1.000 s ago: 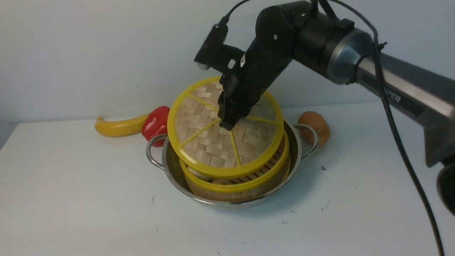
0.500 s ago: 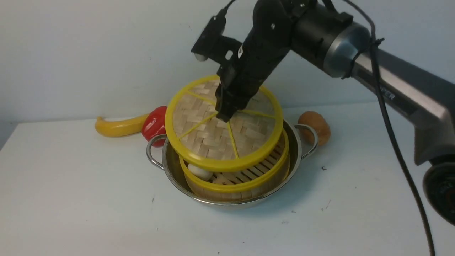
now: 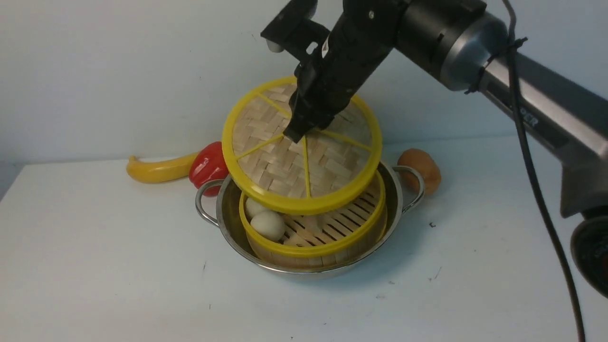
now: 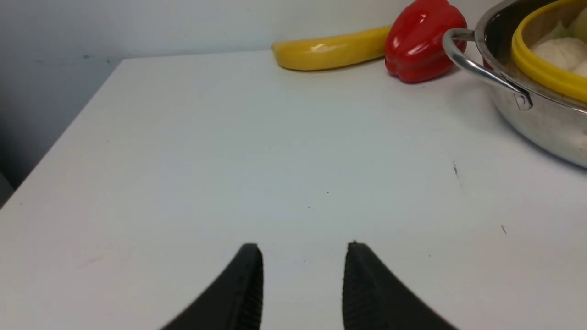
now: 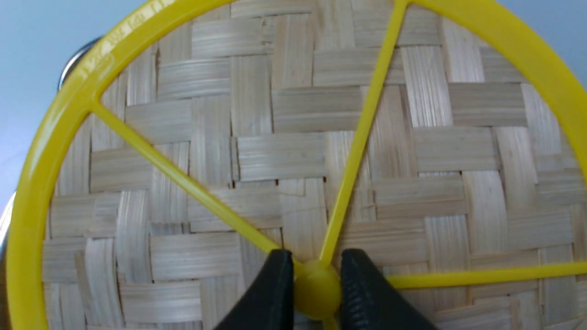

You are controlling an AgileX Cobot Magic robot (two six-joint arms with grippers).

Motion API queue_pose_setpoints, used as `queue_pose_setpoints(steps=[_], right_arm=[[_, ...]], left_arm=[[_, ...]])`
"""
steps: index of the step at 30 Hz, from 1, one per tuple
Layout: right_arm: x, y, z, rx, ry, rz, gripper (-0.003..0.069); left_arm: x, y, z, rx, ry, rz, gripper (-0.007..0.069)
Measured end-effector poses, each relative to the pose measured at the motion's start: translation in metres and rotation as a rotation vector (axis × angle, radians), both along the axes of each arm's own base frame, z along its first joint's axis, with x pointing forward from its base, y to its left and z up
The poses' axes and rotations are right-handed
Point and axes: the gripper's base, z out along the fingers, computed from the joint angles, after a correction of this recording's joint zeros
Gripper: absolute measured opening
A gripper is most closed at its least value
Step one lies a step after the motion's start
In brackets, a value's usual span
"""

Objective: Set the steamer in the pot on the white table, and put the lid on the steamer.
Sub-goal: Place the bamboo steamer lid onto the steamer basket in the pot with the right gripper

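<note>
R tool (image 5: 317, 265) clenched on knob (image 5: 317, 291) of lid (image 3: 280, 161). Lid hung tilted above steamer (image 3: 327, 243), which sat in pot (image 3: 227, 221) on tabletop (image 3: 118, 266). L tool (image 4: 303, 256) released, empty. Risk: tilted lid could catch steamer rim and seat skewed, or knob could slip.

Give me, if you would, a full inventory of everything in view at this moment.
plain white table: one, white, under everything
shiny stainless-steel pot with loop handles: one, silver, on the table
round slatted bamboo steamer basket: one, tan, yellow rim, inside the pot
round white buns: at least two, white, in the steamer
flat woven bamboo lid: one, tan, yellow rim, tilted above the steamer
banana-shaped yellow fruit: one, yellow, behind-left of pot
red bell pepper: one, red, by the left handle
brown potato-like lump: one, brown, by the right handle
left hand: black, open, empty
right hand: black, gripping the lid's knob
</note>
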Motion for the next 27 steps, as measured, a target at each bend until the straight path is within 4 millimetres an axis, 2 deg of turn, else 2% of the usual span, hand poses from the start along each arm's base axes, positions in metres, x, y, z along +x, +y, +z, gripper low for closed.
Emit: queue_pose_setpoints(steps=[4,14,22,27], right_arm=[[-0.004,-0.001,-0.01,0.001,0.058,-0.022,0.0141],[-0.008,-0.001,-0.015,0.006,0.097,-0.015,0.0141],[-0.001,0.003,-0.044,-0.043,0.132,-0.002,0.0141],[0.0,0.002,-0.045,-0.059,0.122,0.007,0.0141]], left_arm=[[0.0,0.0,0.0,0.0,0.0,0.0,0.0241],[0.0,0.0,0.0,0.0,0.0,0.0,0.0241],[0.0,0.0,0.0,0.0,0.0,0.0,0.0241],[0.0,0.0,0.0,0.0,0.0,0.0,0.0241]])
